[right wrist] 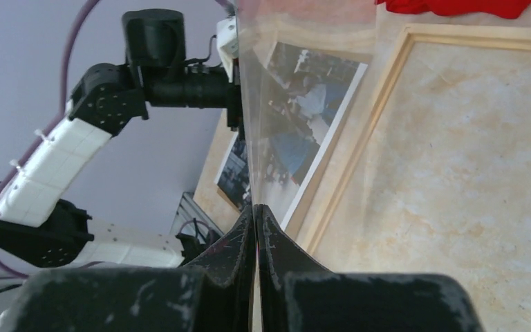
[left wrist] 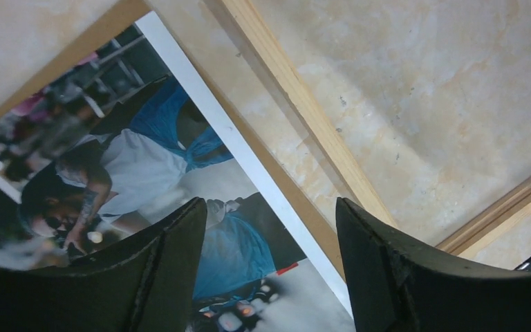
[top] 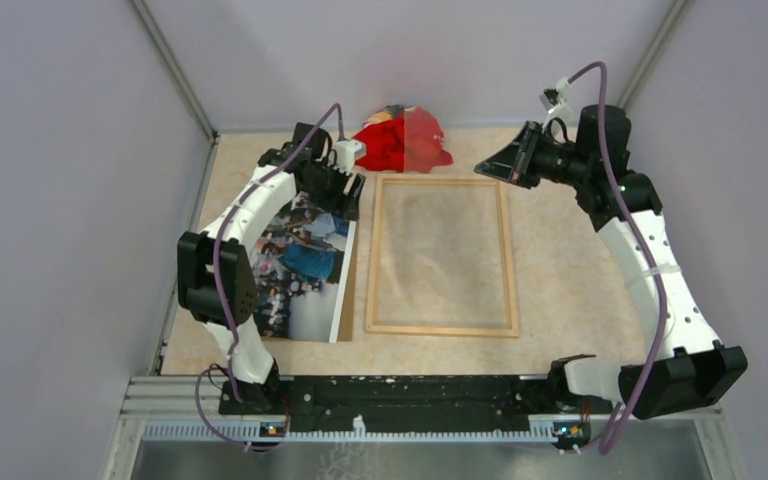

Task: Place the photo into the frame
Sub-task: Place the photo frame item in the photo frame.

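Observation:
The photo (top: pixel 300 265) lies flat at the table's left, on a brown backing board (top: pixel 351 290) that shows along its right edge. The light-wood frame (top: pixel 508 255) lies beside it, mid-table. My left gripper (top: pixel 345 185) hangs open over the photo's far right part. In the left wrist view its jaws straddle the white border of the photo (left wrist: pixel 145 159), with nothing held between them. My right gripper (top: pixel 505 165) is shut on the edge of a clear pane (right wrist: pixel 304 83). The pane stands tilted over the frame (right wrist: pixel 380 90).
A red cloth (top: pixel 405 140) lies at the back edge, just beyond the frame. Grey walls close in the table on the left, back and right. The left arm (right wrist: pixel 62 152) reaches over the photo's left side.

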